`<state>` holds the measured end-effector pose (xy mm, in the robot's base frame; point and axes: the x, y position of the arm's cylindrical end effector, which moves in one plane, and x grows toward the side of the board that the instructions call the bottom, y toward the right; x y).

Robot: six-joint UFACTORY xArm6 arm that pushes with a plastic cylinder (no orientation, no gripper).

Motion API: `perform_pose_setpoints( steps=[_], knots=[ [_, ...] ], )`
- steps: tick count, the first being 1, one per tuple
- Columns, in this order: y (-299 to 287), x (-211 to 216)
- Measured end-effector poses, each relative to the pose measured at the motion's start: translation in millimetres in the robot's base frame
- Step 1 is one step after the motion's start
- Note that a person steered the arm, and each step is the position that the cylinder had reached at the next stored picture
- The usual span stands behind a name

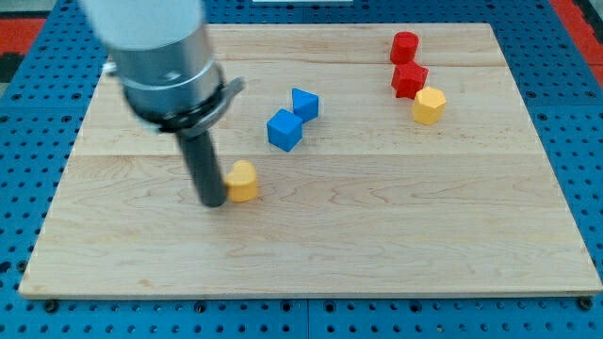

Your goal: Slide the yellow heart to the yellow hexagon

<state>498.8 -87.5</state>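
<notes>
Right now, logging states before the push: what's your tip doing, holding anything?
No gripper: my tip holds nothing, resting against the yellow heart on its left side in the view.

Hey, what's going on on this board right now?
A robot arm's rod is pushing blocks around a wooden board. My tip sits right against the yellow heart, on its view-left side. The yellow hexagon is far off toward the view's upper right, beside two red blocks. Two blue blocks lie in between.

Pale wooden board (377, 235), blue pegboard surface (584, 113) around it, even light
</notes>
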Motion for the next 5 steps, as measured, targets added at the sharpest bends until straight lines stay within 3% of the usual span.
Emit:
perform_pose_setpoints(
  steps=[2, 3, 4, 5],
  knots=[
    [85, -18],
    [92, -15],
    [42, -15],
    [60, -43]
  ],
)
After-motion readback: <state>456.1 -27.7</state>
